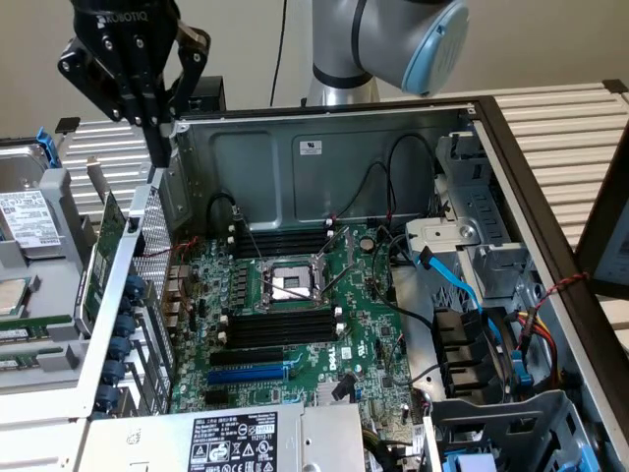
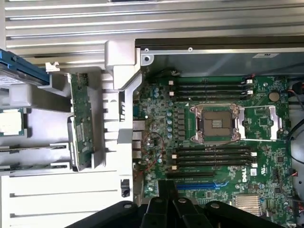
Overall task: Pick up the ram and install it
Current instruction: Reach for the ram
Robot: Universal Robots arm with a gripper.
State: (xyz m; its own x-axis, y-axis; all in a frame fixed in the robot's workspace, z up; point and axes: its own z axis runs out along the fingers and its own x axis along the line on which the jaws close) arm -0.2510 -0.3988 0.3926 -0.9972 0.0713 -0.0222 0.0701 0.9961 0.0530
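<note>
At the far left the ram (image 2: 33,147) stands on edge in a grey holder (image 2: 57,190), untouched, with a like stick just beside it; edge-on it offers little to pinch, so a grip could tilt it or take the wrong stick; right of it a larger green card (image 1: 106,251) leans by the case wall (image 1: 147,246), a likely mix-up and a barrier toward the empty black slots (image 1: 280,326); above that wall hangs the gripper (image 1: 162,143), fingers clenched on nothing; a blue cable (image 1: 454,283) lies right of the board.
</note>
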